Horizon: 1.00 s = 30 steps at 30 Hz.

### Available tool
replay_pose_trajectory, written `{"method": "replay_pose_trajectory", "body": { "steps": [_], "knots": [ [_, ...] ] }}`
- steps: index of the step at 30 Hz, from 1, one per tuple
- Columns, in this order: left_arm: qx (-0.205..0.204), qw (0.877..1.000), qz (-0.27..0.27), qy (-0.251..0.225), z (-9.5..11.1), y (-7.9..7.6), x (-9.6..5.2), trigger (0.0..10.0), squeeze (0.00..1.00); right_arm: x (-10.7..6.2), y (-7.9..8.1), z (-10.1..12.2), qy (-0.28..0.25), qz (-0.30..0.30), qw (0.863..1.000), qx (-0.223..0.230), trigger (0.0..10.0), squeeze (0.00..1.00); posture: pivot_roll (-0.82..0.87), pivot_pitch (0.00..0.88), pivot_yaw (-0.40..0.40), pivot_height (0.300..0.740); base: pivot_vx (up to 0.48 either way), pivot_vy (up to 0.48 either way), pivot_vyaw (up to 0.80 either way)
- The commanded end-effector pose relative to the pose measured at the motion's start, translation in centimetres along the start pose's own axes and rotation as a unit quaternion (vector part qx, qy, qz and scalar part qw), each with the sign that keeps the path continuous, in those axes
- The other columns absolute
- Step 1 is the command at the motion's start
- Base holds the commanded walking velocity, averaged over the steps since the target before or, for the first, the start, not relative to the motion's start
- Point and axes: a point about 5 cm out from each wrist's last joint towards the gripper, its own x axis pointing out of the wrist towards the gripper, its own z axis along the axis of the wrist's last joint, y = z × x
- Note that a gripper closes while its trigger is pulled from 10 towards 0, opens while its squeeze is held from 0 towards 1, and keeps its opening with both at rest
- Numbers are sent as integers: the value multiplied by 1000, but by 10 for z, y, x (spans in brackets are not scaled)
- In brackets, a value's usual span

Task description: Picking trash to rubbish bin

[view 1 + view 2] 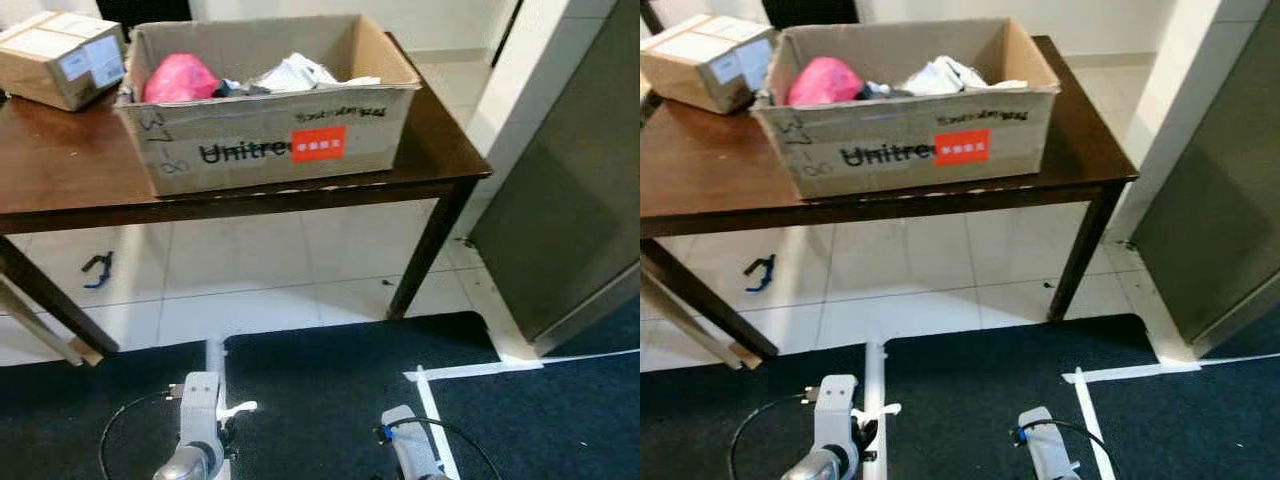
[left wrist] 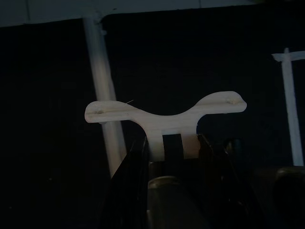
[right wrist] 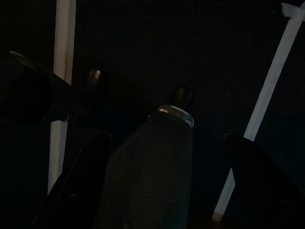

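A brown table (image 1: 60,165) stood across the far side, a grey cabinet (image 1: 570,200) to its right. On the table sat a big open box (image 1: 270,140), serving as the bin, already holding a pink bag (image 1: 180,78) and white crumpled waste (image 1: 295,72). A smaller taped carton (image 1: 60,55) lay far left on the tabletop.

The left gripper (image 2: 172,143) hung low over the dark mat (image 1: 320,400), its fingers closed on a white Y-shaped piece (image 2: 167,114). The right gripper (image 3: 162,157) hung idle beside it; whether it was open could not be told in the dark.

The step in hand looked like carrying the white piece to the box. To do it well, the robot should step close to the table's near edge, lift the arm well above the box's rim, and let go only once over the opening.

A small blue clip (image 1: 98,268) lay on the tiles under the table, left, likely more trash. White tape lines (image 1: 430,385) crossed the mat. The table edge and right leg (image 1: 430,250) stood in the way of a low reach.
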Motion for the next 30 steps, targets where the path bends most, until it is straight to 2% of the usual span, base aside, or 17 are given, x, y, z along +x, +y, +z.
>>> {"method": "replay_pose_trajectory", "body": {
  "steps": [1,13,30],
  "knots": [
    [8,1000,-4,11,-6,0,-2,10000,0,-3,0,-15,24,-2,1000,9,10000,0,-51,132,36,740,0,0,0],
    [36,999,1,10,-4,-1,-1,10000,0,-4,-1,-17,16,-8,1000,18,10000,0,-51,121,42,740,0,0,0],
    [28,1000,4,-1,-1,1,-1,10000,0,-2,0,-8,3,0,1000,16,10000,0,-44,120,41,740,403,0,0]
  ]
}}
